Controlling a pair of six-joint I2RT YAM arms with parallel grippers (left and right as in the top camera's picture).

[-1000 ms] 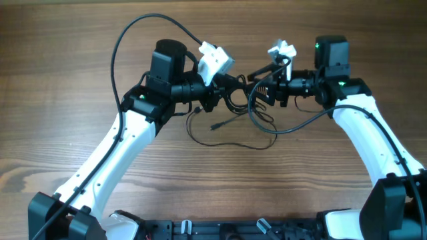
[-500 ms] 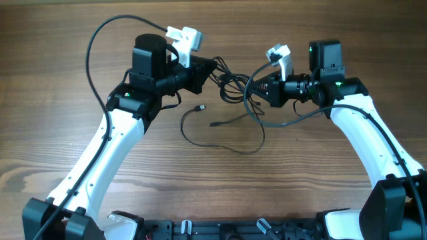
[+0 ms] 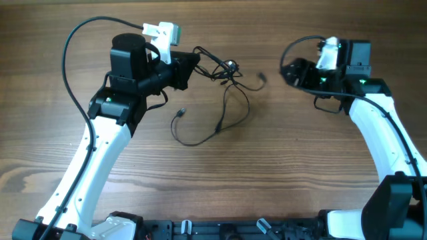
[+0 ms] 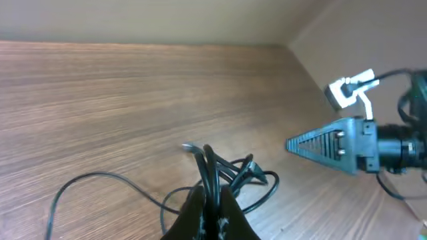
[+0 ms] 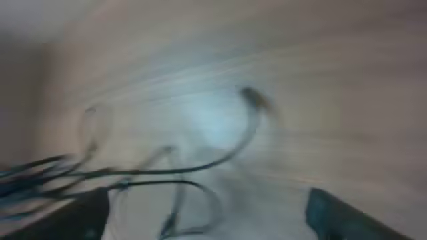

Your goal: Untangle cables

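The thin black cables (image 3: 225, 72) hang in a knot above the table's middle. Loose strands loop toward the front (image 3: 200, 137), and a small plug (image 3: 261, 78) points right. My left gripper (image 3: 195, 61) is shut on a bunch of the cables at the knot's left end. In the left wrist view the dark fingertips (image 4: 197, 203) pinch the upright cables (image 4: 209, 168). My right gripper (image 3: 291, 72) stands open to the right of the plug, apart from the cables. The right wrist view is blurred, its gripper (image 5: 207, 200) is empty, and the cables (image 5: 200, 163) are beyond it.
The wooden table (image 3: 300, 173) runs bare toward the front and right. Thick black arm wires arc above the left arm (image 3: 73, 53) and by the right wrist (image 3: 293, 50). The right gripper (image 4: 333, 143) shows in the left wrist view, with a wall behind the table.
The right gripper has opened, let the cables go and drawn back to the right. The left arm has moved left, pulling the cable bundle with it and stretching the strands out.
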